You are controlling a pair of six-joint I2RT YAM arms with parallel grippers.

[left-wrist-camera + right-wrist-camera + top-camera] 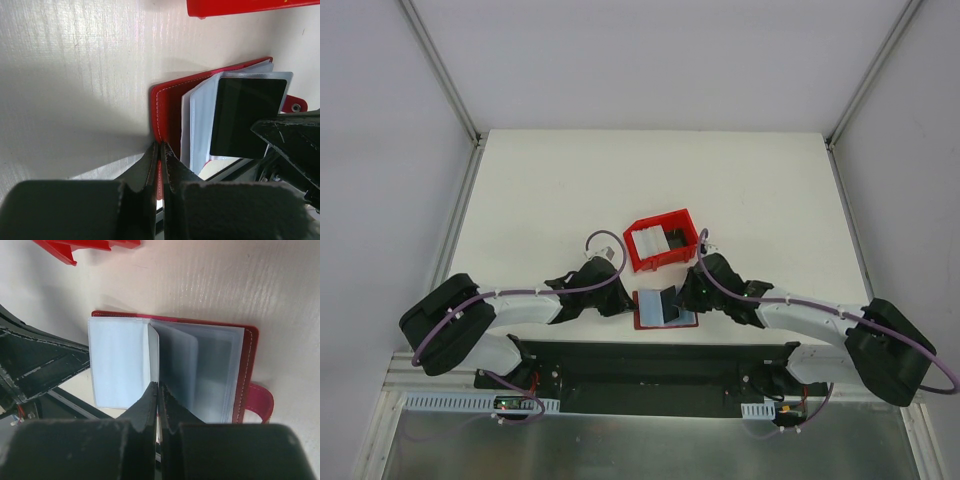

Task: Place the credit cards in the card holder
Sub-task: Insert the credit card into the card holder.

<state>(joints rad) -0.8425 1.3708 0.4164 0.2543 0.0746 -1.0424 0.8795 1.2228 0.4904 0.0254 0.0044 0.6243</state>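
Observation:
The red card holder (642,318) lies open near the table's front edge, its pale blue-grey pockets (117,365) fanned out and its tab (260,402) on the right. My left gripper (161,147) is shut on the edge of the holder's red cover (167,107), at its left side (620,298). My right gripper (157,386) is shut on a thin upright leaf seen edge-on. In the left wrist view this is a dark credit card (247,115) standing against a clear pocket. Whitish credit cards (653,240) lie in the red bin.
The open-topped red plastic bin (660,262) stands just behind the holder; its edge shows in the left wrist view (250,6) and the right wrist view (85,246). The black base plate (650,365) runs along the table's front edge, just in front of the holder.

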